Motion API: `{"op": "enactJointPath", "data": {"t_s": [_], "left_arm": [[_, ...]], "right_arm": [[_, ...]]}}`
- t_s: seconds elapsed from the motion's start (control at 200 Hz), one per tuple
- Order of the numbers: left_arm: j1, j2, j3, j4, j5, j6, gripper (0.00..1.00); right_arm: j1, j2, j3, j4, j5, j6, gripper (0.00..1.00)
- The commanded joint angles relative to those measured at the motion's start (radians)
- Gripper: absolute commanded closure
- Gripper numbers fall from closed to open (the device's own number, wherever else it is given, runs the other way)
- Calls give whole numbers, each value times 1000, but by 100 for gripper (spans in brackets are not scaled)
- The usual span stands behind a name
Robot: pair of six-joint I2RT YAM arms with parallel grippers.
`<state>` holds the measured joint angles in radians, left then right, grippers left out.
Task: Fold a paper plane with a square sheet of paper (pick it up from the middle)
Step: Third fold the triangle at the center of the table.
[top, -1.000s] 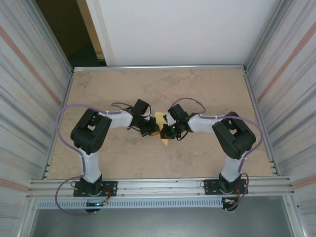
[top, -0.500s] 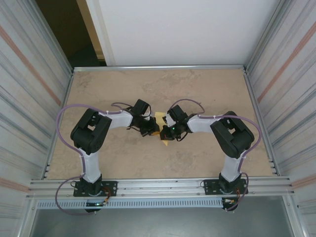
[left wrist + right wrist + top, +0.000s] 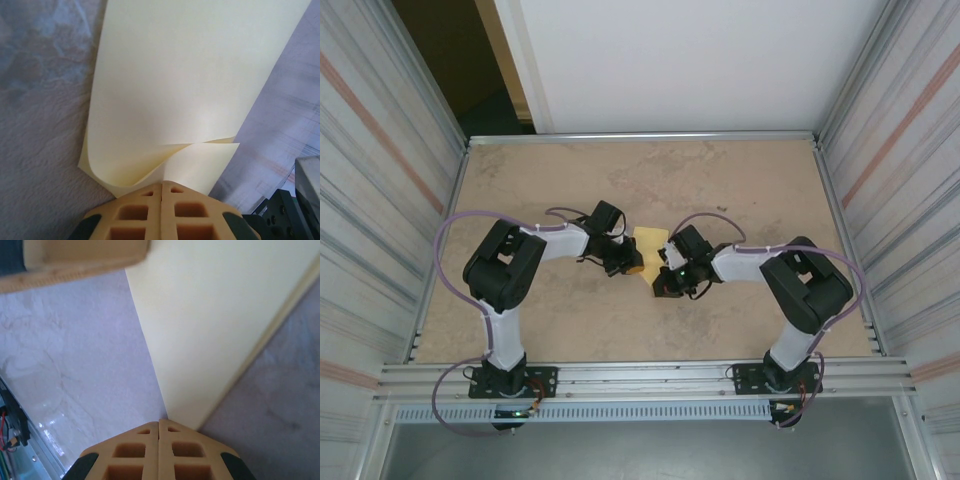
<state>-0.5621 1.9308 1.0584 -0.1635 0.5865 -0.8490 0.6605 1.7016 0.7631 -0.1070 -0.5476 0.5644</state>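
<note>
**Right arm pulled back toward the near edge, sheet pinched from both sides**

Since one second ago the right pincer (image 3: 663, 288) has shifted toward the near edge of the tabletop (image 3: 740, 180) and a little to the right, and its elbow has swung outward with it. The left pincer (image 3: 631, 266) has stayed in its place. More of the square sheet of paper (image 3: 651, 238) now shows in the top view, as a pale-yellow patch between the two wrists, near the middle of the tabletop.

In the left wrist view the left pincer (image 3: 162, 186) is closed, with its two tan fingers pressed together on the near edge of the square sheet of paper (image 3: 195, 75). Just in front of the fingertips the paper curls and one flap lies over another. The rest of the sheet runs away from the camera, above the mottled tabletop (image 3: 40, 130).

In the right wrist view the right pincer (image 3: 159, 422) is closed as well, and it nips a pointed corner of the sheet (image 3: 215, 310). The paper widens from this corner toward the top of the view. Along its right edge runs a narrow, slightly darker band, like a second layer. One tan finger (image 3: 75, 262) of the left pincer shows at the upper left, just beside the sheet's left edge.
</note>
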Motion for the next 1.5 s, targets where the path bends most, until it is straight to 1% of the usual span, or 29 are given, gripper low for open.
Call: {"op": "enactJointPath", "data": {"t_s": [0.0, 0.13, 0.231, 0.451, 0.621, 0.982, 1.122, 1.268, 1.493], "left_arm": [[10, 78, -26, -96, -119, 19, 93], [9, 68, -28, -91, -113, 20, 93], [8, 62, -27, -91, -111, 18, 93], [7, 56, -22, -84, -99, 15, 93], [7, 44, -21, -83, -93, 17, 93], [7, 27, -17, -41, -66, 30, 92], [25, 16, -8, -14, -69, 85, 90], [53, 9, -19, 53, -70, 156, 88], [125, 64, 15, 48, -44, 254, 86]], "right_arm": [[6, -66, -54, -133, 7, -8, 96], [-3, -207, -37, -120, 56, 11, 96], [-3, -239, -1, -94, 119, 38, 95], [34, -73, 138, -95, 163, 45, 97], [39, 25, 185, -82, 167, 51, 98], [26, 111, 127, -89, 161, 49, 98], [17, 120, 89, -127, 162, 43, 99], [-1, 129, 66, -177, 153, 42, 98], [-14, 147, 44, -226, 131, 36, 98]]}}
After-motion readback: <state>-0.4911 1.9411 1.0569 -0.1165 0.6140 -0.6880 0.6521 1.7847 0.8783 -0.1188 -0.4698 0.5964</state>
